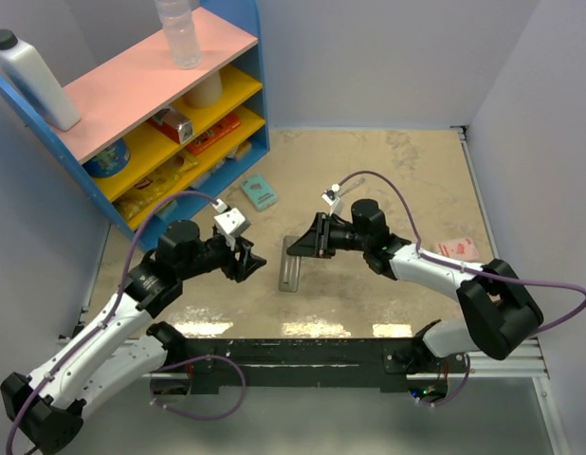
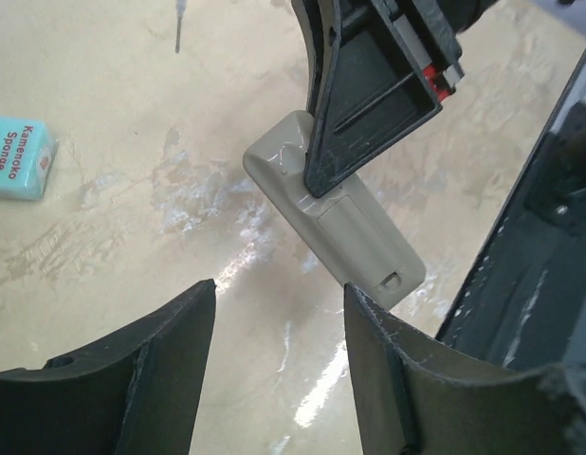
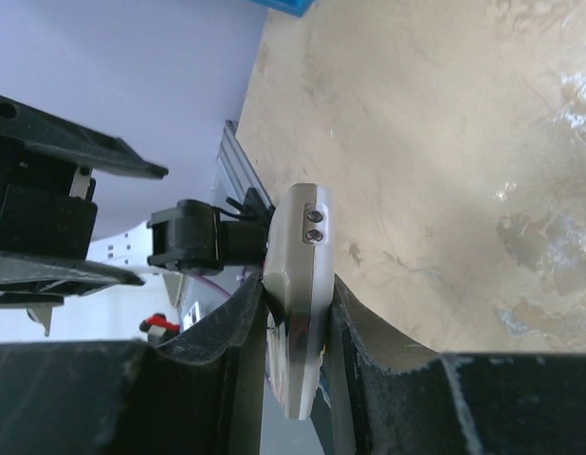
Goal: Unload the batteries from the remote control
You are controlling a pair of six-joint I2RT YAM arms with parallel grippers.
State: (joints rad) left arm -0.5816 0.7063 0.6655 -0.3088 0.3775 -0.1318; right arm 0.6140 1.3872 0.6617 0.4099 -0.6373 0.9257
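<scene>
1. The right end effector (image 3: 295,289) is closed narrowly on the far end of the remote control (image 3: 302,227), near the middle of the table (image 1: 388,190).
2. The left end effector (image 2: 279,299) gapes wide and empty, just left of the remote, not touching it.
3. The left wrist view shows the remote's broad face with a cover seam. The right wrist view shows it edge-on.

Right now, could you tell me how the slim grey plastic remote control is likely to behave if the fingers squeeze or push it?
The slim grey plastic remote control looks rigid, so it probably won't flex between the right fingers. Its smooth rounded shell may slip in that pinch. Flat-backed, it should slide, not roll.
</scene>
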